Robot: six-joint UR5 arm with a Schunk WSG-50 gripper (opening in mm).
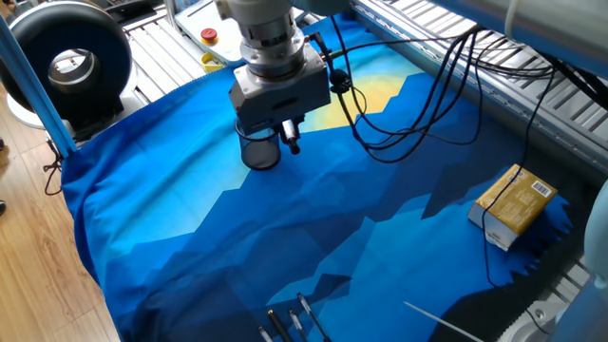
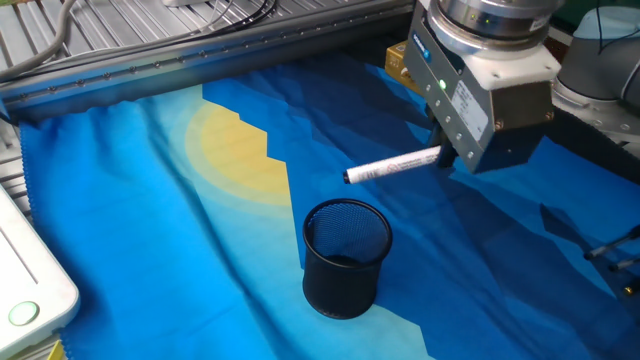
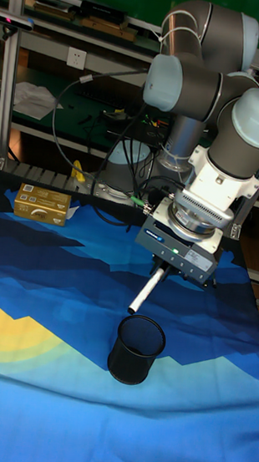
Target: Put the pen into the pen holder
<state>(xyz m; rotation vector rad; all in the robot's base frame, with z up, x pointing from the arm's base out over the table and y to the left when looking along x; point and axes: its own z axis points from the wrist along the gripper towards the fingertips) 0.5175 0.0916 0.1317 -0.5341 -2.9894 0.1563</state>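
Black wire mesh makes up the holder (image 2: 346, 258), which stands upright on the blue cloth (image 2: 180, 250) toward the left of the action in the other fixed view, its mouth open and, as far as the mesh shows, with nothing in it. Just above and to the right of its rim hangs the pen (image 2: 392, 166), white, lying close to level, its free tip pointing out over the cup and its far end clamped in the gripper (image 2: 447, 158), whose jaws are closed tight on it. In the tall fixed view the pen (image 3: 147, 290) slants down from the gripper (image 3: 163, 271) with its tip just above the holder (image 3: 136, 349) rim, to the left of centre. I judge that the step in hand is bringing the pen over the mouth, and doing it well means tilting the wrist until the pen stands steeper, centring the low tip inside the rim, then lowering before letting go; released this flat, it would likely bridge the rim or tip the light cup. Further right lie a yellow box (image 1: 514, 202) and trailing black cables (image 1: 408, 85), both well apart from the drop.
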